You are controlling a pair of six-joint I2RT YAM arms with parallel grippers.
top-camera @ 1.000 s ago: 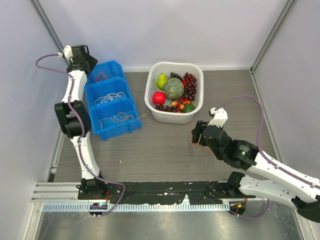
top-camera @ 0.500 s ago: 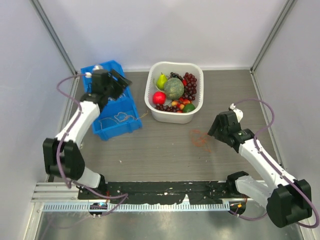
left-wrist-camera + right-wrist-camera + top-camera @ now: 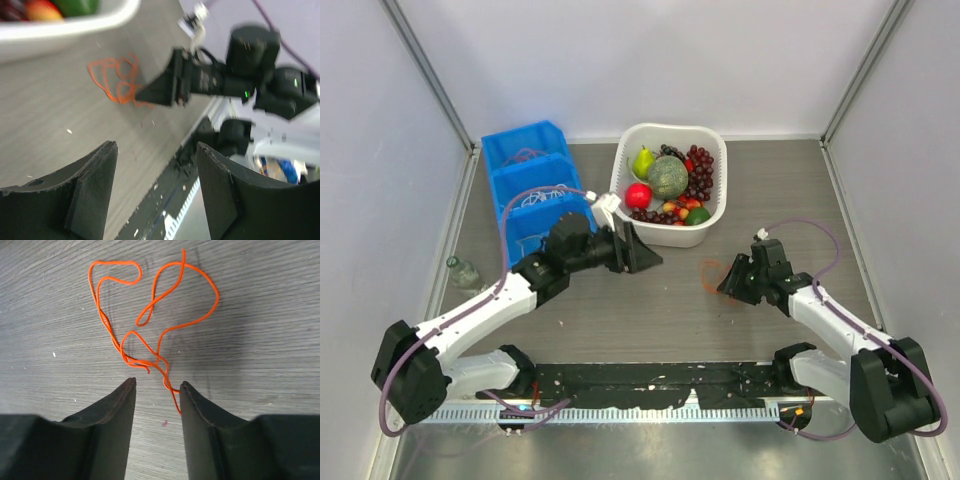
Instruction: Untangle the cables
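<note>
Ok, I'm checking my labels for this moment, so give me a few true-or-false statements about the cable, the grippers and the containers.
1. The orange cable lies on the table, outside the blue bin. True.
2. The right gripper is shut on it. False: its jaws stand apart, and the cable's tail reaches between them.
3. The left gripper is open and empty. True.
4. The white basket holds cables. False: it holds fruit.
</note>
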